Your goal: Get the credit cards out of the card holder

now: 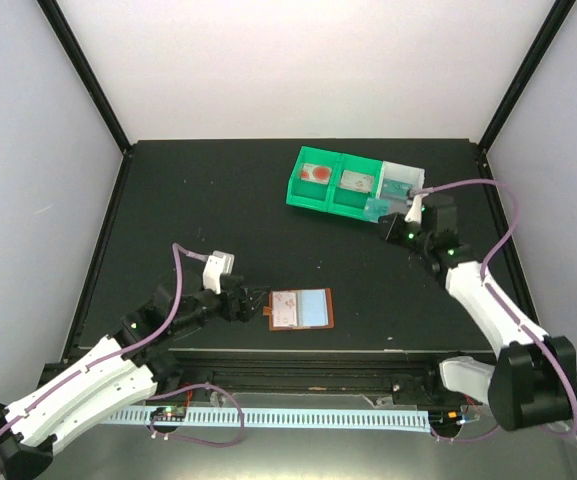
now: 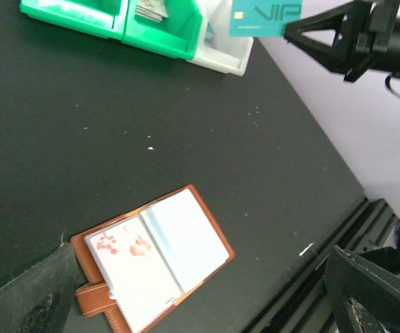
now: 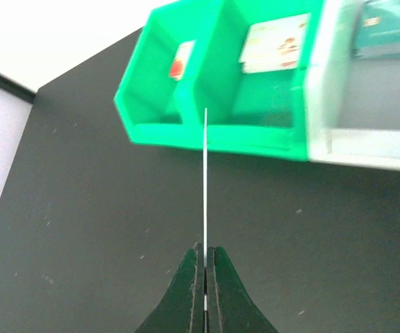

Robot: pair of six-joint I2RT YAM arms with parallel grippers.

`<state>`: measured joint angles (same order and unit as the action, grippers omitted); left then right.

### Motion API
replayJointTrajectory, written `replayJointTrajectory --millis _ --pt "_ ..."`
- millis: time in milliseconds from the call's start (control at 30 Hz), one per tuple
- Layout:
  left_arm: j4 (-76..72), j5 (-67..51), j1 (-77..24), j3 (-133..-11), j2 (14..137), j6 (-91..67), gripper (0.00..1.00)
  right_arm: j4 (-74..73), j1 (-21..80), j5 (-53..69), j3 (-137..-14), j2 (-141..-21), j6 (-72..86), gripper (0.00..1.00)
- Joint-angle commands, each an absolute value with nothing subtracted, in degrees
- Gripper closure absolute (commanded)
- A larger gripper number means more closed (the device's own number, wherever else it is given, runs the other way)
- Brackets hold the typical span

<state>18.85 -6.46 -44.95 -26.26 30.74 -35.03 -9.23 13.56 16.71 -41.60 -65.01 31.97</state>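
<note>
The right gripper [image 3: 205, 251] pinches a thin teal plastic card [image 3: 205, 180] (seen edge-on). The left gripper [image 1: 253, 303] gapes wide beside the open reddish-brown leather card holder [image 1: 301, 309].

Matte black rectangular table [image 1: 218, 220]: an open reddish-brown leather-like bifold card holder [image 1: 301, 309] lies flat near the near edge, centre. A green plastic two-compartment bin [image 1: 328, 207] and an adjoining white plastic bin [image 1: 396, 168] sit toward the far right corner.
</note>
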Motion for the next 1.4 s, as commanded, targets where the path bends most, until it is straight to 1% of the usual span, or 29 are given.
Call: replayJointTrajectory --millis 0,200,333,600,900,1133,1367 --pt "22.1 -3.4 -44.6 -28.9 30.9 -31.5 0.01 -11.4 5.1 21.2 -46.9 -70.2 27.7 0.99" --pt "19.0 -4.0 -44.5 -28.9 32.0 -31.3 0.01 -15.5 -1.9 22.0 -54.9 -81.2 27.5 0.99" --pt "17.4 -6.5 -44.4 -30.0 34.0 -31.2 0.01 -18.2 -3.8 20.9 -59.4 -86.9 27.2 0.99" --pt "15.7 -7.5 -44.4 -26.9 36.3 -31.3 0.01 -18.9 -4.2 20.7 -67.6 -94.2 28.6 0.99" --pt "15.8 -5.7 -44.3 -26.8 34.2 -31.7 0.01 -24.7 -4.1 22.6 -79.7 -104.9 27.9 0.99" --pt "17.7 -5.9 -44.3 -28.4 35.4 -31.1 0.01 -27.3 -4.1 24.8 -84.7 -110.3 27.6 0.99" --pt "17.2 -6.5 -44.1 -28.7 36.4 -31.3 0.01 -26.9 -3.8 27.0 -87.5 -115.0 27.8 0.98"
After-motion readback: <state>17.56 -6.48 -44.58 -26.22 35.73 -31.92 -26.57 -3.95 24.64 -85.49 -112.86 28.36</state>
